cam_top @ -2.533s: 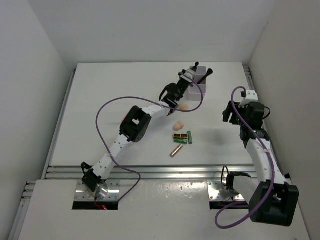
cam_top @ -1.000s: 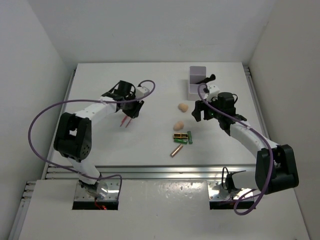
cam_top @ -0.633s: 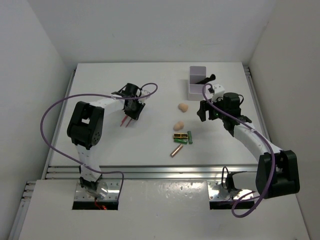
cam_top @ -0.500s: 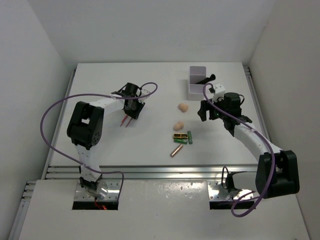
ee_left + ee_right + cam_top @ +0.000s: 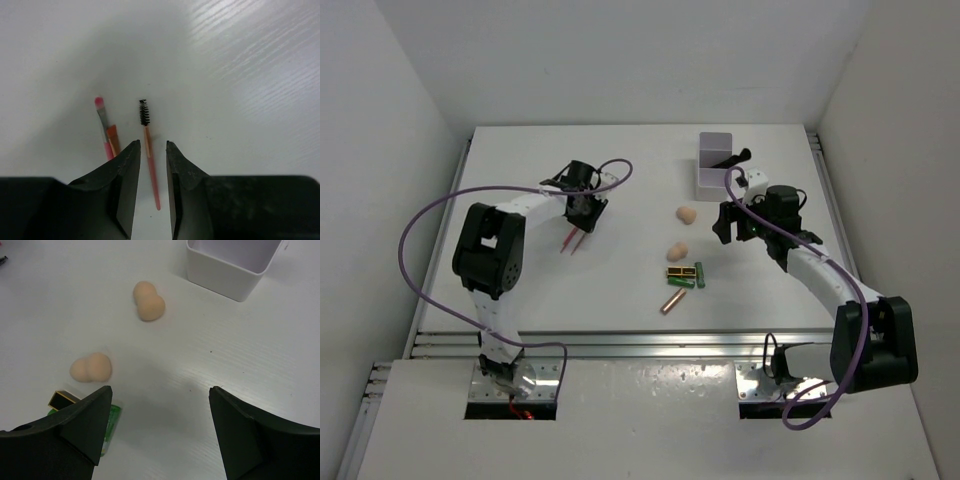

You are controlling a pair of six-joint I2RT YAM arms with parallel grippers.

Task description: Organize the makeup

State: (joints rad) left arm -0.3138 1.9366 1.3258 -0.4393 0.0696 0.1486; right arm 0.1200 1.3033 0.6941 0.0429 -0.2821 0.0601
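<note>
Since the pink spoolie, well left of the white box, looks thin, light, stiff and flat on the tabletop, I'd pinch mid-handle; left jaws straddle it, slightly apart. Right jaws gape near box, empty.

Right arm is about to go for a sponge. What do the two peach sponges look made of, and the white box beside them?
The upper peach sponge and the lower peach sponge both look like matte foam: rounded double lobes, gentle shading, no glints. That they are soft is only a guess. The white box looks like rigid, smooth plastic, with thin straight walls, crisp rims and a faint sheen.
</note>
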